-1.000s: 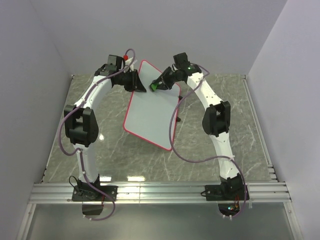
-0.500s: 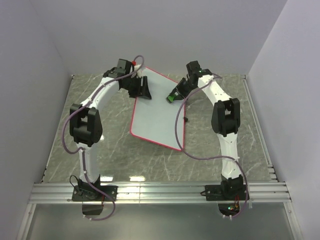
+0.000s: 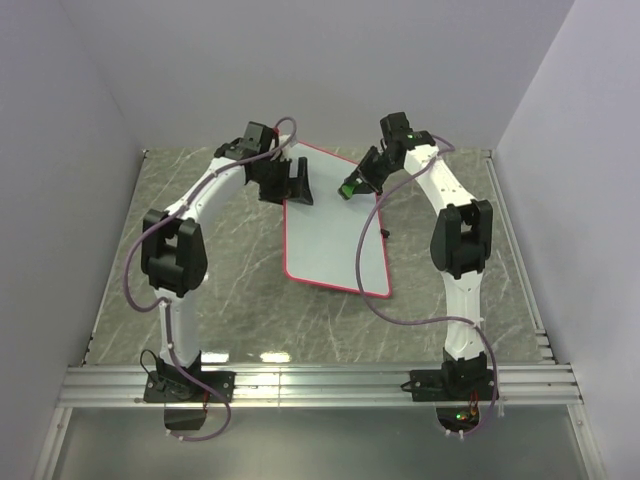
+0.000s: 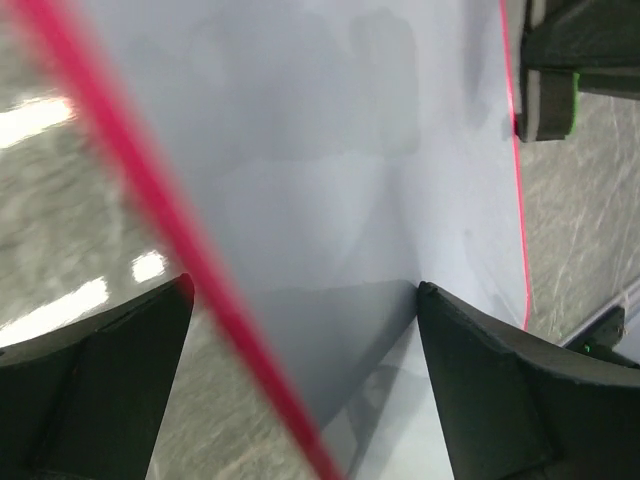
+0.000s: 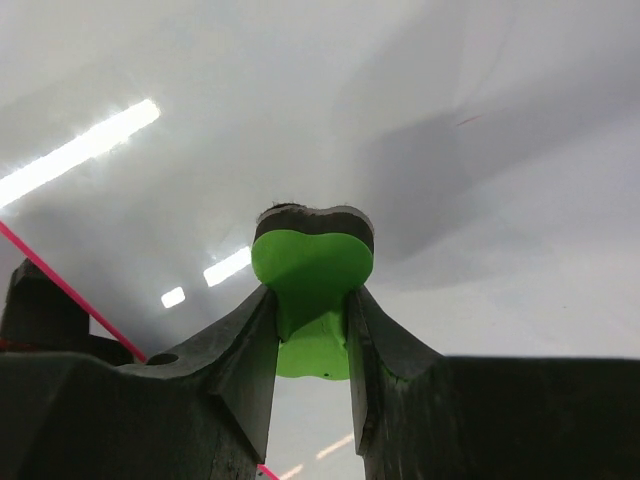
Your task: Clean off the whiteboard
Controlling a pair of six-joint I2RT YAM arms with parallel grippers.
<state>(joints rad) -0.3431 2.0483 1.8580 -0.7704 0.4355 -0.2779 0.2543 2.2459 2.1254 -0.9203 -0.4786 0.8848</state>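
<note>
1. Nearest, one ribbed metal rail point(image 3: 320, 385) crosses the near edge of the table. It carries two bases, those of the left arm point(image 3: 172, 255) and the right arm point(image 3: 458, 240). Both arms are white shells with black joints.
2. Two thin purple cables point(image 3: 128, 285) loop loosely, one along each arm.
3. One table point(image 3: 230, 300) is flat and glossy, grey-green with pale marble veins.
4. One whiteboard point(image 3: 335, 235) slants over the table's middle toward the far side, turned askew, its far end between the two grippers. It is a flat rectangle with rounded corners, a smooth white face and a thin red-pink rim.
5. The left gripper point(image 3: 298, 185) sits at the board's far left edge. Its two black fingers point(image 4: 90, 390) are spread wide and grasp nothing. In the left wrist view the rim runs between them, with one finger over the stone and the other over the white face. Whether they touch the board cannot be told.
6. The right gripper point(image 5: 312, 300) is over the board's far right part, clenched on one eraser point(image 5: 312, 265). This is a lobed green plastic block with a dark felt pad at its tip, turned toward the board. Contact cannot be told for sure.
7. One faint red fleck point(image 5: 468, 120) marks the white face near the eraser.
8. Farthest, three plain pale walls point(image 3: 320, 70) enclose the table at left, back and right.
</note>
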